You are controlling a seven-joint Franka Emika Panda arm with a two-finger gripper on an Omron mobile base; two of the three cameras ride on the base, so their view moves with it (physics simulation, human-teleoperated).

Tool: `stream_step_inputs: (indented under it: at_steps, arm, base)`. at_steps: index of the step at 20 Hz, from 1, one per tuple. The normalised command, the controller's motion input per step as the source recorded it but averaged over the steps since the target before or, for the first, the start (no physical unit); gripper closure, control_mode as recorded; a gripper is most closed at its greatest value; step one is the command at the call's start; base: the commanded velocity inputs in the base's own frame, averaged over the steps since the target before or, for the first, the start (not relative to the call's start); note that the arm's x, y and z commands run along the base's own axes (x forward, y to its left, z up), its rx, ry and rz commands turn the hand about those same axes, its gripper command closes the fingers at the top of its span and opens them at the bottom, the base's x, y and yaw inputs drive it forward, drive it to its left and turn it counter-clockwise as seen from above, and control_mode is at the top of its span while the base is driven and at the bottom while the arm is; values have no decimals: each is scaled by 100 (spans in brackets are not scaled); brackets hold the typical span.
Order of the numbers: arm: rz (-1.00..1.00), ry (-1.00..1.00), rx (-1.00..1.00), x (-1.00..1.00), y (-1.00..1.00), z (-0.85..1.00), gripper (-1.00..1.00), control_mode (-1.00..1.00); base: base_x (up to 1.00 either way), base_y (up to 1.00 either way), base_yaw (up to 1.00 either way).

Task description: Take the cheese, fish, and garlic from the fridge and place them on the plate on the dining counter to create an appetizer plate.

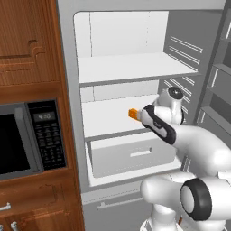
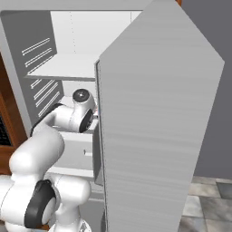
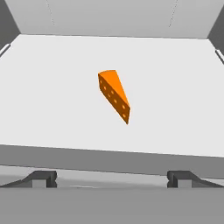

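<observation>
The gripper [image 3: 112, 179] was held wide open and empty at the fridge [image 1: 72, 90], aimed at the cheese [image 3: 114, 95] lying untouched on a white shelf [image 3: 52, 109]. No food had yet been collected; the whole task remained.

A home kitchen: an open fridge [image 1: 135, 67] with white shelves stands ahead of the pincer, with a built-in microwave [image 1: 27, 140] and reddish wooden cabinets [image 1: 27, 40] to its left.
</observation>
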Motion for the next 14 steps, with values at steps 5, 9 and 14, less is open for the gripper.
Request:
stream_step_inputs:
  at_steps: [5,9,14]
  arm:
    - [3,0,0,43,0,-16,-100,-100]
    - [4,0,0,36,0,-18,-100,-100]
    - [3,0,0,35,0,-17,-100,-100]
  base:
    - [0,0,0]
    - [0,0,0]
    - [0,0,0]
